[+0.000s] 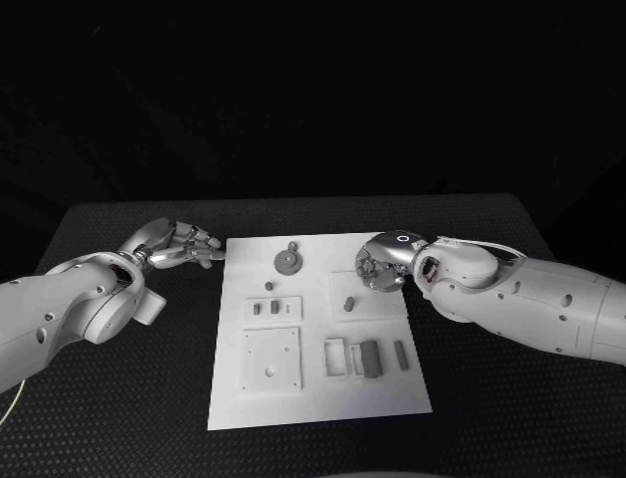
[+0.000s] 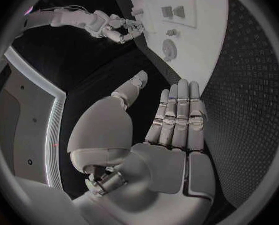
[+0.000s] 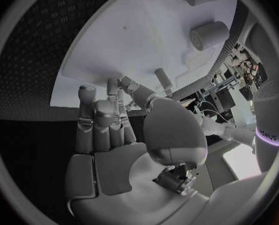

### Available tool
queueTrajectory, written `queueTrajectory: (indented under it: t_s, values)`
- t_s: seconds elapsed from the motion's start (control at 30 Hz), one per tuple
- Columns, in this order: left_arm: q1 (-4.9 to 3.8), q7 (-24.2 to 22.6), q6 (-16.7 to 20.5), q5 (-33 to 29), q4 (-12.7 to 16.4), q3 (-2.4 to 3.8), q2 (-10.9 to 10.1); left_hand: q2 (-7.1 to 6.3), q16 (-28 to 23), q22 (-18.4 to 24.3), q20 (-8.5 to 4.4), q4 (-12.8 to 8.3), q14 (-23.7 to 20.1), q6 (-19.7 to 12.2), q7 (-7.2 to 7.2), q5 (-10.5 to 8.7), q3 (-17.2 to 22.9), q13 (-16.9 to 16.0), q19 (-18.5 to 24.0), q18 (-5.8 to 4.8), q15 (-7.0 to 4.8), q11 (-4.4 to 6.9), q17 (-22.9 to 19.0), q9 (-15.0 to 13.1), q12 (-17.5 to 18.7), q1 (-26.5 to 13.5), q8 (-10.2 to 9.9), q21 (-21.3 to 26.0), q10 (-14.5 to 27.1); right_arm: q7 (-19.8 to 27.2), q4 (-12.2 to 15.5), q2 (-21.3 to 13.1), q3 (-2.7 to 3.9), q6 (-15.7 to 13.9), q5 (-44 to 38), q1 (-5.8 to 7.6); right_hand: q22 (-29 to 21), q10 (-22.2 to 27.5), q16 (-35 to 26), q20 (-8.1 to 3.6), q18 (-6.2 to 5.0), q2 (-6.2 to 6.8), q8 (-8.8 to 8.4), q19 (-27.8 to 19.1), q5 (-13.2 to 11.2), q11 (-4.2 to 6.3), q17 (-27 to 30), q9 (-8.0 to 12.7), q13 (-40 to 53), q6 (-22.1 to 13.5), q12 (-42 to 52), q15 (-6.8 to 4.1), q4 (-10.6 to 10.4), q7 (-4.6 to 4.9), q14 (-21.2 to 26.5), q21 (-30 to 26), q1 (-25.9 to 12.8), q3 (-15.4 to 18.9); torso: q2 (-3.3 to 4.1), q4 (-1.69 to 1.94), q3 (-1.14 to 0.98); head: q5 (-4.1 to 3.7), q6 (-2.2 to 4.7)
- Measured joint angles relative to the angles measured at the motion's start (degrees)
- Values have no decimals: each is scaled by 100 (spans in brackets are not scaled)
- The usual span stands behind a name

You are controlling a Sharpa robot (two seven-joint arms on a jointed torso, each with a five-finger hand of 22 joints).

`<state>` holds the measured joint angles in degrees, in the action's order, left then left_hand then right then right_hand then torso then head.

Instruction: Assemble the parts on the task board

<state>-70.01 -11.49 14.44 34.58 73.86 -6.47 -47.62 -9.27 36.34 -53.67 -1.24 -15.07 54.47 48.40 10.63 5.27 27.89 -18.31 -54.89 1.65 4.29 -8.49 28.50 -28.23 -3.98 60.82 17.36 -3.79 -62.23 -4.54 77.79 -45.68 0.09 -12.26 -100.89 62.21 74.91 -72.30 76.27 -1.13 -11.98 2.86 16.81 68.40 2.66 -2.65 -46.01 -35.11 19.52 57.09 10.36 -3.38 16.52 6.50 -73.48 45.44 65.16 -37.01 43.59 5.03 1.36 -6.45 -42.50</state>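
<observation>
Low in the frame, task board (image 1: 319,398) carries grey parts (image 1: 368,357); left hand (image 1: 173,245) spread at its upper-left corner, right hand (image 1: 383,263) mostly closed, holding nothing.

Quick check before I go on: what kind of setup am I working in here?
Most likely a lab test bench, not a home or factory line: a black textured table against dark surroundings, a white rectangular task board with small grey parts, and an open left robot hand beside it.
</observation>
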Motion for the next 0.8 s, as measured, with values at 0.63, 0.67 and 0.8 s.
queueTrajectory:
  t_s: [0.63,0.67,0.8]
  values:
    - [0,3,-4,-3,1,0,-6,0,-22,4,0,0,0,0,0,0,0,-1,0,-2,0,0,20,-1,0,0,0,0,0,-51,72,7,-14,-330,-130,-18,0,-143,0,0,0,2,55,1,-1,62,-13,-33,9,124,24,-44,18,-20,5,0,1,-15,-1,2,1,-14,-10]
    - [0,3,-4,-3,0,0,-6,0,-22,9,0,0,0,0,0,0,0,-1,0,-2,0,0,20,-1,0,0,0,0,0,-51,77,7,-14,-361,-133,-19,0,-143,0,-8,1,2,60,9,-1,62,-12,-34,9,132,24,-51,18,-14,12,6,1,-14,-1,3,1,-13,-10]
    - [0,3,-4,-3,-3,0,-8,0,-22,10,0,-16,0,0,0,0,-15,-1,0,-3,0,0,27,-1,0,0,0,0,0,-49,111,9,-10,-536,-150,-18,-1,-184,0,-20,0,2,60,21,-1,62,-19,-48,20,146,32,-52,18,-28,13,26,1,-14,-2,3,2,-15,-7]
